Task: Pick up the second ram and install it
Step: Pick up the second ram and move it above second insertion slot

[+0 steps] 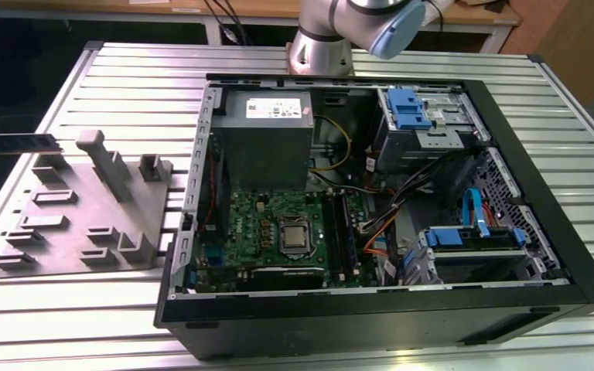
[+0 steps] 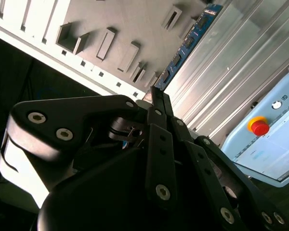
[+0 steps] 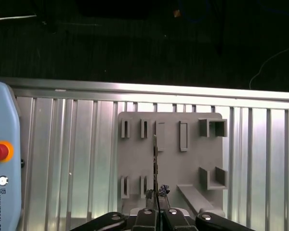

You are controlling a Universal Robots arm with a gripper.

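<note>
Firmly clenched jaws grip second ram (image 3: 155, 163) by one end, over grey slotted fixture (image 3: 192, 163).

Arm's claw (image 3: 157, 198) tightly shut.

The second ram (image 1: 16, 142) is a long, thin, dark stick at the far left edge of the exterior view, a little above mid-height. It lies level there, running along the frame's width, just off the upper left corner of the grey slotted tray (image 1: 70, 232). The second wrist view shows its broad face: a blue-tinted board carrying a row of small black chips. In the first wrist view it is edge-on, a thin line over the tray, with one end pinched between the closed fingertips of the gripper (image 3: 156, 195).
</note>
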